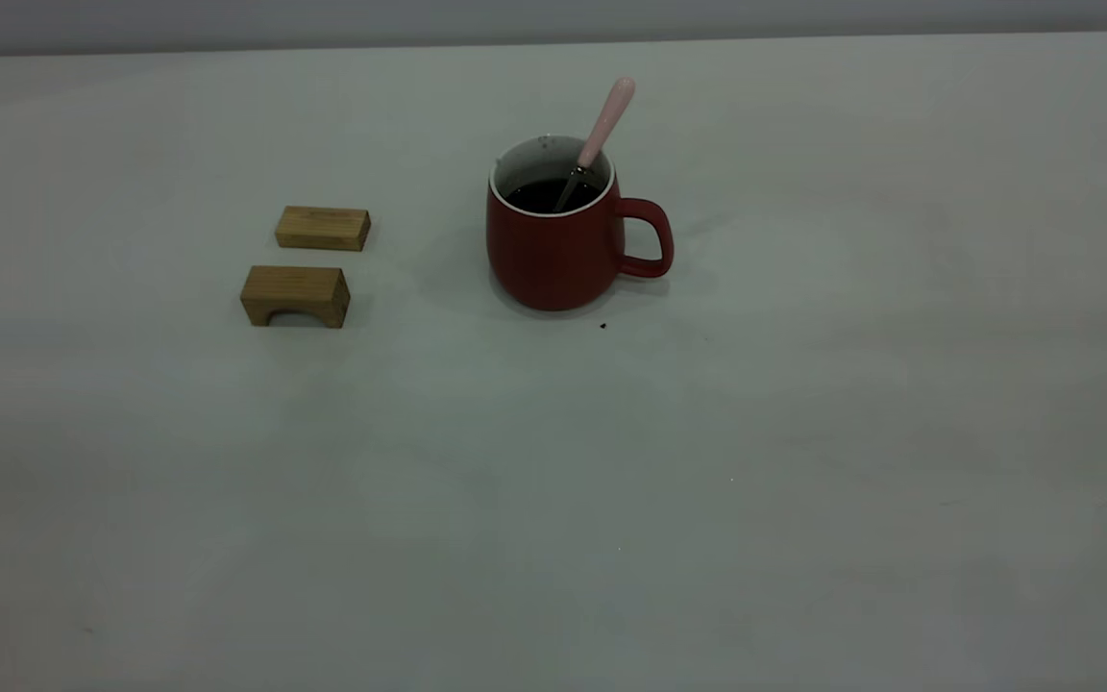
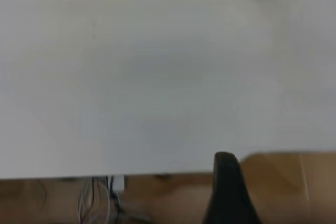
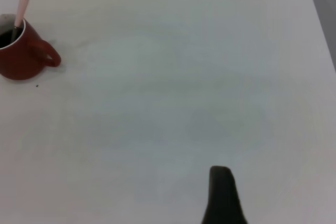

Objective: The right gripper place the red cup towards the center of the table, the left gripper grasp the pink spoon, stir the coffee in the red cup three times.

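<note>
From the exterior view I can't see either arm at all, just the table (image 1: 803,432) with the red cup (image 1: 553,252) standing upright around the middle, handle pointing toward the right arm's side. The pink spoon (image 1: 602,130) is leaning in the cup against the rim, its metal end down in the coffee (image 1: 539,197). Off on the left arm's side sit two wooden blocks, a flat block (image 1: 323,228) and an arched block (image 1: 295,295) nearer the camera, close together but not touching. The wrist views give me what the outside cam doesn't: the left wrist view shows one black finger of the left gripper (image 2: 227,192) hanging back over the table edge, with only the arched block in sight far off, no cup. The right wrist view shows one finger of the right gripper (image 3: 222,195) above bare table, cup and spoon well away from it. With one finger visible on each, I honestly can't tell how wide either gripper is, and neither one is holding anything that I can see.
</note>
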`<state>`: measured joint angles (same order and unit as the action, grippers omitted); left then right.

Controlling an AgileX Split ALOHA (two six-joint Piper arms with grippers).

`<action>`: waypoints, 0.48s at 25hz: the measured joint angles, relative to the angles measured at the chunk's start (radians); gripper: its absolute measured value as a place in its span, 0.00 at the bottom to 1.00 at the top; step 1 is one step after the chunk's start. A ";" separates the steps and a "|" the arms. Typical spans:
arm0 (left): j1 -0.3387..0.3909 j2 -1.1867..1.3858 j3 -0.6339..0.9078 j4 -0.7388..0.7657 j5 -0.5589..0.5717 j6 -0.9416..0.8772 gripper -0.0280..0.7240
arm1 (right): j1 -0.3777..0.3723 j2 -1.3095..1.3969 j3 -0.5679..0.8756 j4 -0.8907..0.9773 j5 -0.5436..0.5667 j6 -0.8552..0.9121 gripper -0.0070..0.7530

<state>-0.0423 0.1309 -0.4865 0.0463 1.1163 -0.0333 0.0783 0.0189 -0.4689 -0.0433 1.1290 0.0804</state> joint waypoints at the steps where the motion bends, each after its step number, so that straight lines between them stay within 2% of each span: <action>1: 0.013 -0.023 0.000 0.000 0.000 0.005 0.80 | 0.000 0.000 0.000 0.000 0.000 0.000 0.77; 6: 0.024 -0.135 0.000 0.000 0.005 0.021 0.80 | 0.000 0.000 0.000 0.000 0.000 0.000 0.77; 12: 0.024 -0.148 0.000 -0.001 0.010 0.021 0.80 | 0.000 0.000 0.000 0.000 0.000 0.000 0.77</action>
<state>-0.0187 -0.0175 -0.4865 0.0454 1.1265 -0.0119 0.0783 0.0189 -0.4689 -0.0433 1.1290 0.0804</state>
